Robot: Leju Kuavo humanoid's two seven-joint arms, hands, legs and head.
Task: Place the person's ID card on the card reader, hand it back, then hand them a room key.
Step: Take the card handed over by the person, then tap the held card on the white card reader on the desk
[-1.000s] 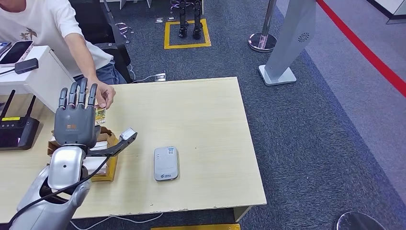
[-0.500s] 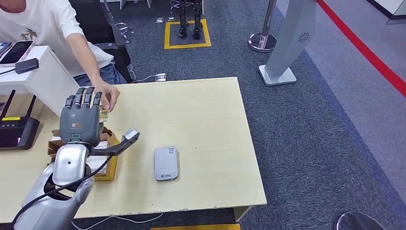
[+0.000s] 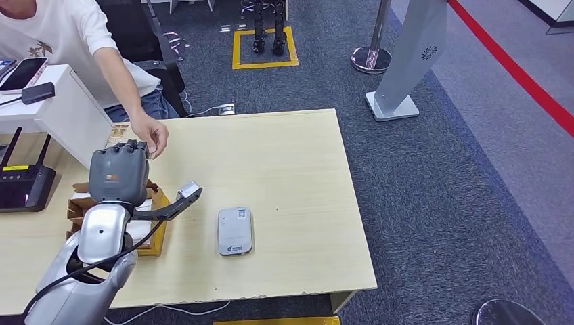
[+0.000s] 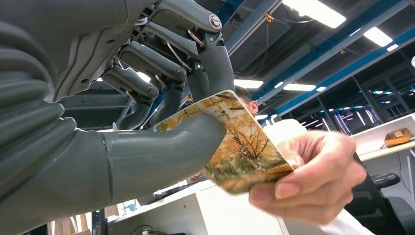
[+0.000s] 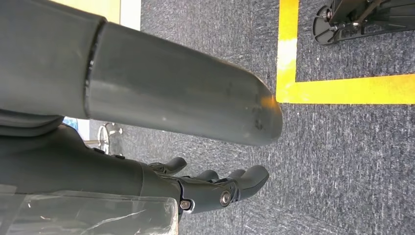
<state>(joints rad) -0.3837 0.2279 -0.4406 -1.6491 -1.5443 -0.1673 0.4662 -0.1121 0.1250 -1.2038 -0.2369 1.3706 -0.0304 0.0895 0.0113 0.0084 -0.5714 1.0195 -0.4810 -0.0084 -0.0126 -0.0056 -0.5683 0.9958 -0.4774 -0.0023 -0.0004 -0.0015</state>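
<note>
On the wooden table (image 3: 284,162) the grey card reader (image 3: 234,231) lies beside my left hand (image 3: 118,175). My thumb and fingers (image 4: 147,58) pinch the ID card (image 4: 240,147), which the person's hand (image 4: 308,176) also holds. My right hand (image 5: 215,188) hangs over the carpet, holding nothing, fingers loosely apart.

A pale wooden tabletop (image 3: 284,162) stands on dark grey carpet (image 3: 440,203) marked with a yellow square outline (image 3: 264,64); a red barrier belt hangs above the carpet. Behind it are a grey pedestal sign (image 3: 409,54) and a chrome stanchion base (image 3: 371,57). Long strip lights (image 4: 318,10) glow between blue ceiling beams (image 4: 342,58).
</note>
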